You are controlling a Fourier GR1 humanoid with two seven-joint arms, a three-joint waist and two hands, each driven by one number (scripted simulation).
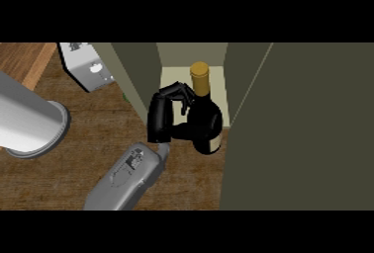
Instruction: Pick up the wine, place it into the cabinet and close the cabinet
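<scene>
step: carry wine into cabinet | robot hand (162,116) at frame centre, fingers curled round the wine bottle (205,126) | bottle at open cabinet (191,62) mouth, gold cap toward the top | advice: keep it upright, clear both side walls, set down on the cabinet floor before releasing

Glossy dark wine bottle (205,123), matt wooden counter (95,113), perhaps metal cylinder (29,118).

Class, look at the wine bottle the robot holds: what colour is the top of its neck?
Golden yellow, on the dark wine bottle; the head view shows it best.
</scene>
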